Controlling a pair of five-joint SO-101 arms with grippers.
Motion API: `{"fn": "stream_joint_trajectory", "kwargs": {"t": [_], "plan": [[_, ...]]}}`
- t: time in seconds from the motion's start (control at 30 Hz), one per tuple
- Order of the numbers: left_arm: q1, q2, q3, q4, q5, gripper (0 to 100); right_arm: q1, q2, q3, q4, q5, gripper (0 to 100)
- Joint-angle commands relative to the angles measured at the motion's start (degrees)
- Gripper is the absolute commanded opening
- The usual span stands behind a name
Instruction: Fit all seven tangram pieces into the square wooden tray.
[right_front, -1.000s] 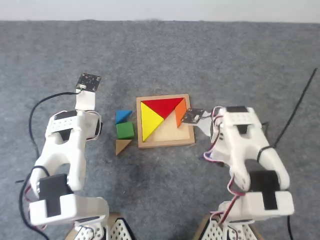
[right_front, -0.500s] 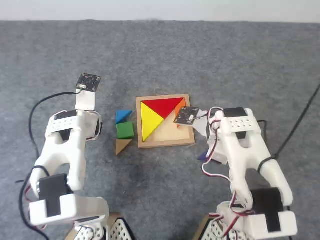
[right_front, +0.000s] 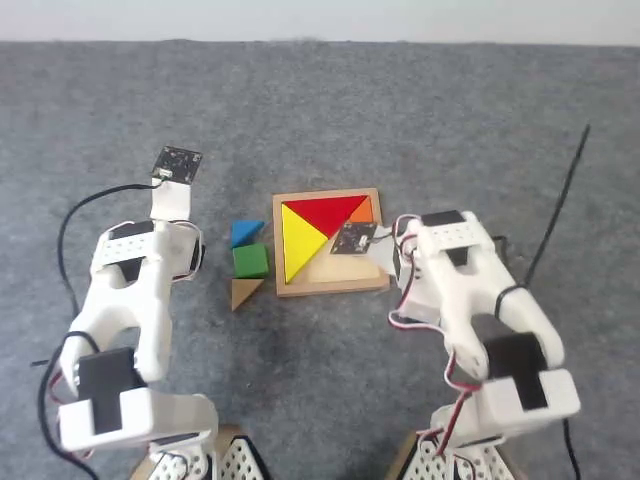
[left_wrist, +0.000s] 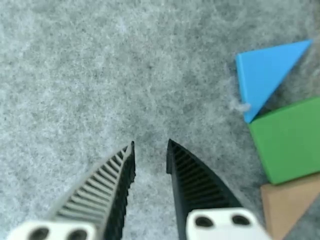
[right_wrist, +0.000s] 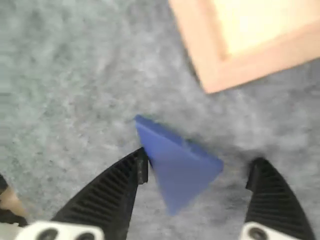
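The square wooden tray (right_front: 330, 288) holds a red triangle (right_front: 325, 212), a yellow triangle (right_front: 300, 243) and an orange piece (right_front: 364, 209) partly under my right arm (right_front: 455, 270). Left of the tray lie a light blue triangle (right_front: 245, 233), a green square (right_front: 250, 261) and a tan triangle (right_front: 243, 291). My right gripper (right_wrist: 200, 166) is open and straddles a dark blue triangle (right_wrist: 177, 162) lying on the carpet by a tray corner (right_wrist: 220, 60). My left gripper (left_wrist: 150, 146) hangs over bare carpet beside the light blue triangle (left_wrist: 265, 75), its fingers a narrow gap apart and holding nothing.
Grey carpet covers the whole table. The green square (left_wrist: 290, 140) and tan triangle (left_wrist: 290, 205) lie close to my left gripper. A black cable (right_front: 560, 200) runs up at the right. Bare wood (right_front: 340, 265) shows in the tray's near half.
My right arm has swung left toward the tray's near right corner, its wrist board now covering more of the orange piece. The left arm has not moved.
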Motion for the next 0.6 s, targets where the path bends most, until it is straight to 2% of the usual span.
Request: {"fn": "stream_joint_trajectory", "kwargs": {"t": [0.0,0.07,0.27,0.57], "plan": [[-0.2,-3.1,-0.3,-0.7,0.0,10,1.4,3.9,-6.2,1.4,1.5,32.8],[-0.2,-3.1,-0.3,-0.7,0.0,10,1.1,5.1,-8.0,2.2,1.5,30.7],[-0.2,-3.1,-0.3,-0.7,0.0,10,0.1,5.8,-8.8,2.2,1.5,16.0],[-0.2,-3.1,-0.3,-0.7,0.0,10,0.7,5.7,-8.8,2.6,1.3,15.4]]}}
